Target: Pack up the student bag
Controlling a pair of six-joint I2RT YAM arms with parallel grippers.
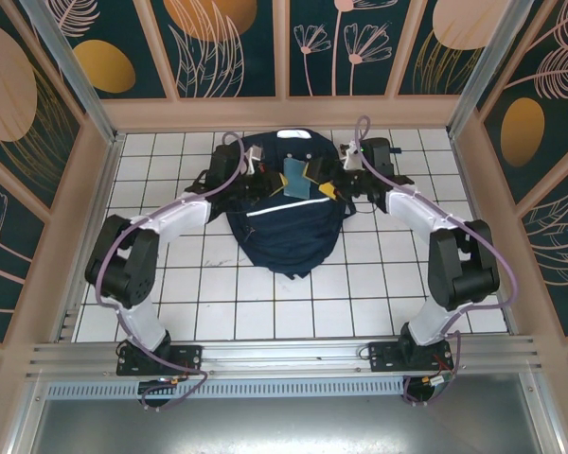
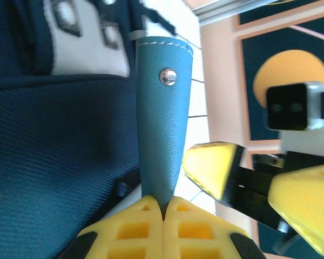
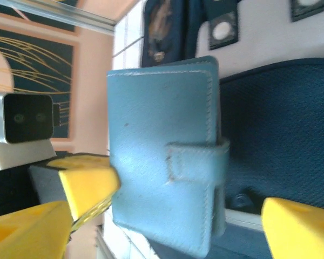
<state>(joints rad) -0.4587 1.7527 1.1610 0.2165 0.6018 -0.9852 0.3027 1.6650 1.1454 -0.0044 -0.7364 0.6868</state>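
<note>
The student bag (image 1: pixel 284 236), a large dark navy fabric backpack with thin white stripes and white-grey patches near its top, is lying on the white tiled table (image 1: pixel 360 293) toward the middle of the far edge, its top end pointing at that edge. Both arms are reaching in over the top end of the bag from either side.

The left gripper (image 2: pixel 163 209) is pinching a light blue leather wallet (image 2: pixel 161 135) by one edge, its yellow fingers pressed together on it. It is holding the wallet upright above the navy fabric. A round silver snap stud (image 2: pixel 168 76) is showing near the wallet's upper end.

The right gripper (image 3: pixel 162 232) is standing with its yellow fingers (image 3: pixel 297 229) spread wide on either side of the same wallet, and is not squeezing it. From the right wrist the wallet's flat face is showing, crossed by a closing strap tab (image 3: pixel 197 162), with the bag's fabric just behind it.
</note>
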